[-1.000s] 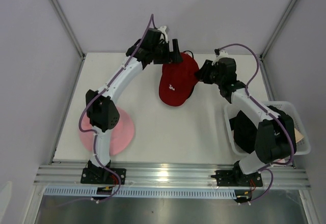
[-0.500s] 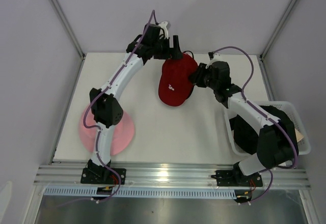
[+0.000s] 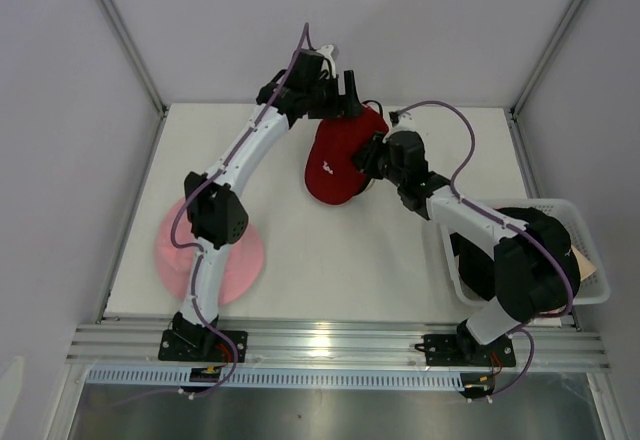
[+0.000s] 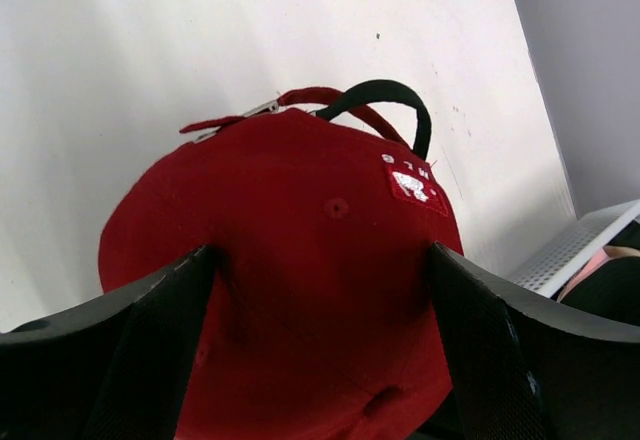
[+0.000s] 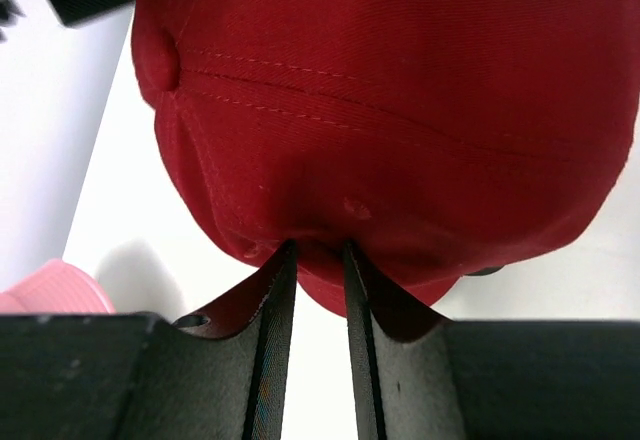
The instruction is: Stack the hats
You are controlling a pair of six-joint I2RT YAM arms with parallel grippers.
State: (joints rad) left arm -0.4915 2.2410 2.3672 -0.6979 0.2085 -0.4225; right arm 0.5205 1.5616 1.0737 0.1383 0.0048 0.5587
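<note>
White tabletop [image 3: 300, 240], boxed in by pale grey walls [image 3: 420, 20], has a red cap [image 3: 335, 160] held above its far middle. Left gripper [image 3: 352, 98] straddles the crown, jaws wide; right gripper [image 5: 317, 252] pinches the cap's edge between narrowed fingers. Pink hat [image 3: 245, 260] lies near-left.

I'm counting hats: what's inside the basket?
Black fabric and a pale pink edge show in the basket; the right arm covers the rest, so I cannot count.

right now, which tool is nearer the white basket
Right. The right tool is at the red cap, on its edge facing the basket; the left tool straddles the cap's far side, farther away.
</note>
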